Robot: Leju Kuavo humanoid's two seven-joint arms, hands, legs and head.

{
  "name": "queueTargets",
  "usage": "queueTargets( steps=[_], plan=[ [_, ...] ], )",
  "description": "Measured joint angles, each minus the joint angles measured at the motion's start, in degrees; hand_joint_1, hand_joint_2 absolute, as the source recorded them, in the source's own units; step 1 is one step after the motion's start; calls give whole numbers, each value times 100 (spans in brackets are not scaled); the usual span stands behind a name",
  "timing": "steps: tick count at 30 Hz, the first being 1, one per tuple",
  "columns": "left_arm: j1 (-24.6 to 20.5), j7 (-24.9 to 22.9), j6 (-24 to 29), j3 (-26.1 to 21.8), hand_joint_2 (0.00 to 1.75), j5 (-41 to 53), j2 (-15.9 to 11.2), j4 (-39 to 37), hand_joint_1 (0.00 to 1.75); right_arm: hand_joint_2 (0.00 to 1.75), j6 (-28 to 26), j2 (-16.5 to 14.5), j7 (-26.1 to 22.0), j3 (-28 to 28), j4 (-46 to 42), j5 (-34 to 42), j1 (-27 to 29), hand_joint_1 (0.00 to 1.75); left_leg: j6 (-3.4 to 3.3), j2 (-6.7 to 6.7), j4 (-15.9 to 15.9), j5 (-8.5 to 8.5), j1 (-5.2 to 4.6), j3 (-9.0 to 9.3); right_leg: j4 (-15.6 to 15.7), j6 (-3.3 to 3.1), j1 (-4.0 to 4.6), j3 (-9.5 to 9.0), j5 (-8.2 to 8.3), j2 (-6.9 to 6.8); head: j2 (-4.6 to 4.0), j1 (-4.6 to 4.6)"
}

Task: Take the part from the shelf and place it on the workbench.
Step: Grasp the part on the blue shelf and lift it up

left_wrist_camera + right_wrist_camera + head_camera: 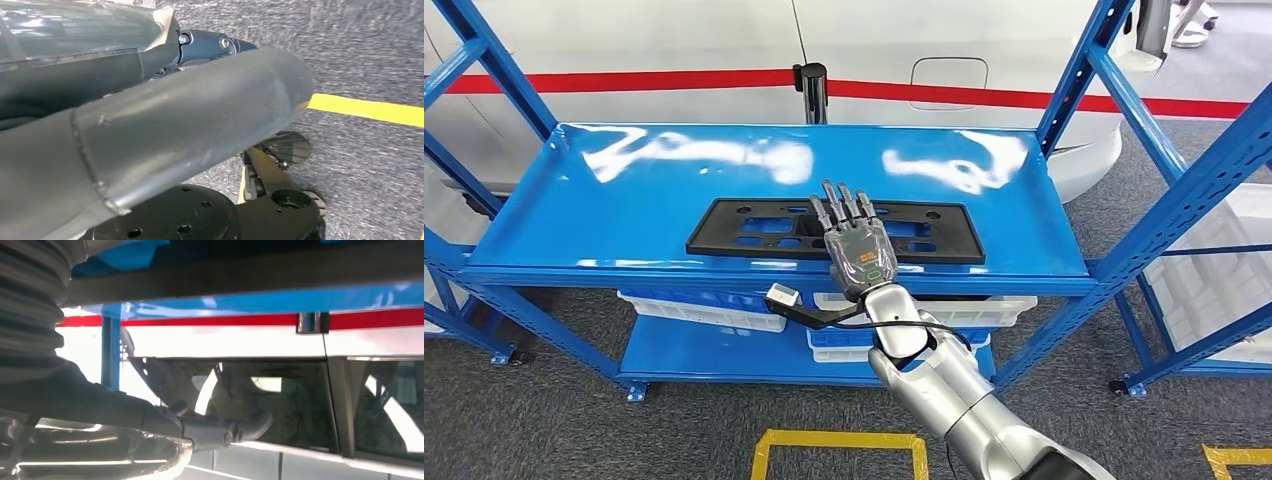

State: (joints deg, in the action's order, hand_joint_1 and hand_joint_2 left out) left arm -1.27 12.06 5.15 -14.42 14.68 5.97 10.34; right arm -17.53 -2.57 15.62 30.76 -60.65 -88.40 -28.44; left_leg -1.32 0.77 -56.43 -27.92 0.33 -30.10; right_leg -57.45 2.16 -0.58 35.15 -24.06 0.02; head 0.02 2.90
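The part (754,228) is a long flat black frame with cut-outs, lying along the front of the blue shelf's top board (674,170). My right hand (856,245) reaches in from the lower right and is spread over the part's right-of-middle section, fingers stretched forward, gripping nothing. In the right wrist view the part (250,275) is a dark band seen edge-on against the blue board, and the thumb (220,432) stands apart from it. My left hand (175,125) hangs over the grey floor with its thumb straight out and nothing in it.
White crates (714,310) sit on the lower shelf. Blue uprights and braces (1194,190) flank the rack on both sides. A white car body and a red barrier belt stand behind it. Yellow floor markings (839,445) lie in front.
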Motion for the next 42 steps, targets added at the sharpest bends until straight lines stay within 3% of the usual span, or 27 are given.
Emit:
queueTargets(
  steps=[1, 4, 5, 7, 8, 9, 10, 11, 13, 14, 15, 18, 32, 33, 36, 37, 42],
  plan=[
    [-3, 5, 3, -1, 0, 8, 1, 0, 0, 175, 3, -2, -3, 0, 3, 2, 2, 0, 37, -2, 8, -26, -1, 19, 8, -72, 19, -21, -15, 6, 0, -1],
    [-3, 14, 12, -2, 0, 19, -5, 3, 0, 175, 7, -18, -4, -2, 1, 1, 3, 0, 144, -32, -129, -156, 34, 9, 65, -239, -27, -112, -42, 27, 0, -4],
    [-3, 16, 14, -3, 0, 20, -6, 4, 0, 175, 7, -27, -3, -2, 1, 0, 3, 0, 174, -42, -396, -289, 41, -108, 84, -284, -48, -154, -57, 31, 0, -8],
    [0, 28, 26, -3, 0, 26, -3, 3, 0, 175, 15, -37, 3, -1, 9, -3, 8, 0, 220, -53, -1220, -624, 54, -561, 88, -356, -34, -213, -103, 27, 0, -12],
    [4, 55, 61, -3, 0, 41, -2, 3, 0, 175, 28, -39, 14, -1, 17, -7, 16, 0, 232, -55, -1581, -723, 60, -804, 87, -373, -21, -234, -123, 28, 0, -11],
    [9, 105, 145, -2, 0, 66, -2, 2, 0, 175, 51, -39, 32, -1, 27, -10, 26, 0, 231, -55, -1749, -700, 62, -968, 85, -382, -8, -255, -144, 35, 0, -11],
    [12, 170, 271, -1, 0, 99, -2, 2, 0, 175, 79, -37, 56, -1, 36, -14, 37, 0, 215, -56, -1682, -552, 62, -1016, 85, -383, 6, -283, -165, 47, 0, -12],
    [13, 237, 420, -1, 0, 129, -2, 2, 0, 175, 107, -36, 79, -3, 42, -16, 44, 0, 179, -56, -1387, -300, 57, -945, 85, -379, 20, -318, -190, 60, 0, -12],
    [9, 327, 650, -4, 0, 155, -14, 2, 0, 175, 145, -34, 105, -5, 48, -21, 54, 0, 51, -63, -555, 203, 18, -635, 89, -363, 50, -383, -241, 84, 0, -9],
    [6, 350, 706, -8, 0, 155, -20, 2, 0, 175, 160, -32, 109, -5, 53, -22, 55, 0, -8, -74, -259, 341, -7, -514, 87, -348, 67, -399, -264, 90, 0, -8],
    [3, 362, 729, -10, 0, 155, -21, 2, 0, 175, 173, -28, 107, -5, 63, -21, 57, 0, -15, -84, -100, 395, -26, -449, 79, -339, 85, -400, -287, 93, 0, -4],
    [1, 380, 748, -17, 0, 156, -7, 2, 0, 175, 189, -16, 74, -4, 107, 7, 50, 0, 66, -88, -47, 395, -42, -431, 55, -337, 105, -388, -327, 75, 0, -1],
    [0, 359, 746, -33, 0, 193, 0, 2, 0, 175, 185, -24, -9, -1, 264, 106, -11, 0, 14, -65, -54, 379, -76, -422, 75, -323, 73, -414, -325, 58, 0, -2],
    [0, 356, 746, -32, 0, 197, 0, 2, 0, 175, 192, -27, -10, -1, 271, 106, -12, 16, 14, -65, -54, 380, -75, -419, 75, -323, 73, -417, -325, 58, 0, -2],
    [0, 355, 750, -31, 0, 201, 0, 2, 0, 175, 234, -42, -14, 1, 291, 107, -14, 117, 14, -65, -54, 380, -71, -414, 75, -323, 76, -421, -325, 58, 0, -2],
    [0, 355, 753, -31, 0, 203, 0, 2, 0, 175, 250, -45, -16, 2, 301, 108, -13, 138, 14, -65, -54, 380, -70, -413, 75, -324, 77, -421, -325, 58, 0, -2],
    [0, 355, 784, -32, 0, 214, 2, 2, 0, 175, 267, -47, -26, 31, 357, 109, -7, 152, 14, -67, -54, 381, -67, -413, 74, -324, 80, -420, -325, 58, 0, -2]
  ],
)
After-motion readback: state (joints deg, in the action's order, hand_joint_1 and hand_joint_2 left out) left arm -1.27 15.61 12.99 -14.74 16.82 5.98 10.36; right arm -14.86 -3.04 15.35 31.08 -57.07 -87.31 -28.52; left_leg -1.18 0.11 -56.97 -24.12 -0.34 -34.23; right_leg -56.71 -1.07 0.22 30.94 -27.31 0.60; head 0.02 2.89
